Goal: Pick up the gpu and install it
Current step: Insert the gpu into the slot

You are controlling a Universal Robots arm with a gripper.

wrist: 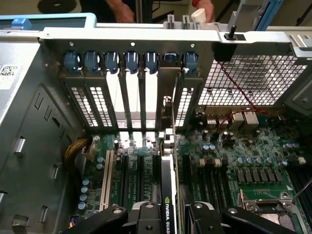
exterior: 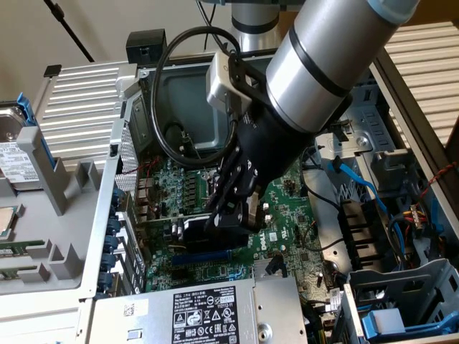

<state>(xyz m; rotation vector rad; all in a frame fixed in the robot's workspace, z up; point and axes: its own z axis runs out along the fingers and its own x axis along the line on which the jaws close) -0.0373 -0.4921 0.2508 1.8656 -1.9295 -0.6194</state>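
Note:
My black gripper (exterior: 231, 213) reaches down into the open computer case and is shut on the gpu (exterior: 188, 231), a green card with a black cooler. The card stands on edge over the green motherboard (exterior: 290, 204), just above a blue slot (exterior: 204, 255). In the wrist view the gpu (wrist: 166, 187) runs away from my gripper (wrist: 170, 222) toward the case's rear wall, with one finger (wrist: 141, 217) on each side of it. Its silver bracket end (wrist: 168, 105) stands at one of the rear slot openings. I cannot tell whether the card's edge sits in the slot.
A row of blue slot clips (wrist: 131, 61) tops the rear wall. A power supply (exterior: 208, 312) lies close in front of the card. Blue cables (exterior: 358, 186) and drive cages fill the exterior view's right. A person's hands (wrist: 122, 9) are behind the case. A processor socket (wrist: 268, 209) lies beside the card.

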